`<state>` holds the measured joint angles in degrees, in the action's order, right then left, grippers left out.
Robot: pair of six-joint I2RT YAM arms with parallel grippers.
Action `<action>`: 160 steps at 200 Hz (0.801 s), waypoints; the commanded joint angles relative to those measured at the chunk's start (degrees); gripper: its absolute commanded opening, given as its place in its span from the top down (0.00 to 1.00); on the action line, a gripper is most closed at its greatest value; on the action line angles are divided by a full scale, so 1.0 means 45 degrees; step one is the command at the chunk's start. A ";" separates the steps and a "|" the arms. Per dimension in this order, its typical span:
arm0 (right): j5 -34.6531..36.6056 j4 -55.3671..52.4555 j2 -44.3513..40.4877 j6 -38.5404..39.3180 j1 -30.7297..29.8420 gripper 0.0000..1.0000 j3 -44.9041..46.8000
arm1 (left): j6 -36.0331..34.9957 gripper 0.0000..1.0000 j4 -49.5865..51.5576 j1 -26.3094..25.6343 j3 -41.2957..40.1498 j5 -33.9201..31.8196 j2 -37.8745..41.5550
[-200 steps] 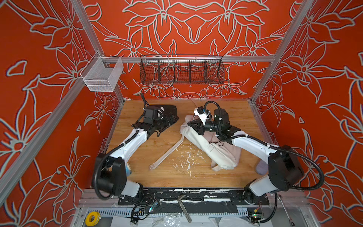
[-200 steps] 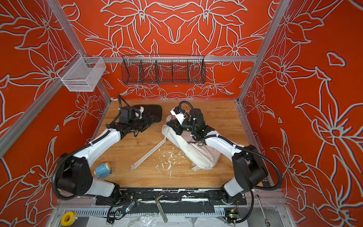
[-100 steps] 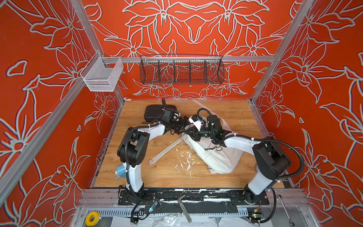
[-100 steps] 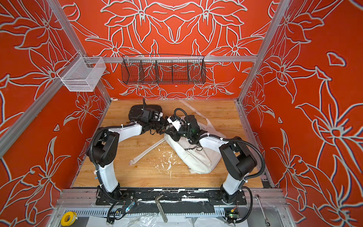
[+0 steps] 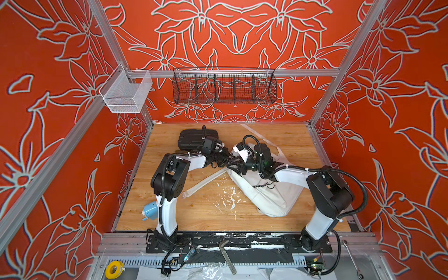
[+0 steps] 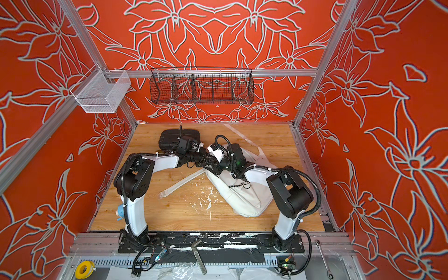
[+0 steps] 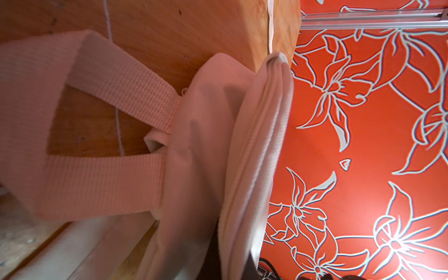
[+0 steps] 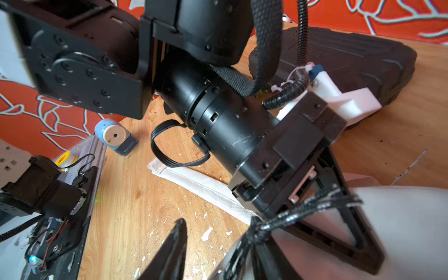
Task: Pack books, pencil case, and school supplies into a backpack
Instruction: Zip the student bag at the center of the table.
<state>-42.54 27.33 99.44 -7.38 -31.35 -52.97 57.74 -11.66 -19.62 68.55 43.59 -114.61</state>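
The white backpack [image 5: 266, 194] [image 6: 244, 196] lies flat on the wooden floor at right of centre. My left gripper [image 5: 226, 161] is shut on the fabric at its top edge [image 7: 206, 145], beside the woven carry handle [image 7: 109, 97]. My right gripper [image 8: 218, 230] [image 5: 234, 165] meets it there and is open. A black cord zip pull [image 8: 303, 213] drapes over one of its fingers. The light-blue pencil sharpener [image 5: 150, 211] [image 8: 114, 137] stands at the front left, behind the left arm's base. Books and pencil case are out of view.
A black ribbed hard case [image 5: 194, 139] lies at the back left. A loose white strap [image 5: 203, 181] runs across the floor among white flecks. A black wire basket [image 5: 224, 87] and a white mesh basket [image 5: 126, 94] hang on the walls.
My left arm swung from the black case over to the backpack's top and shut on the fabric. My right gripper opened, letting go of the zip pull. The backpack shifted slightly.
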 commanded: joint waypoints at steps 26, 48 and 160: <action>-0.0474 0.1514 0.0545 -0.2488 0.0572 0.62 -0.0200 | -0.0419 1.00 0.0721 -0.0124 0.0000 0.0177 0.0349; -0.0699 0.1545 0.0819 -0.3203 0.0720 0.75 -0.0564 | -0.0545 1.00 0.0877 -0.0113 -0.0036 0.0078 0.0409; 0.0290 -0.4020 0.0915 -0.1986 0.0522 0.64 -0.2336 | -0.0740 1.00 0.1187 -0.0150 0.0254 -0.0073 0.0498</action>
<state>-43.20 15.77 103.44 -18.61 -28.27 -61.06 55.11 -8.21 -19.84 68.90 42.44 -113.95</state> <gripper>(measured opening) 0.364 0.061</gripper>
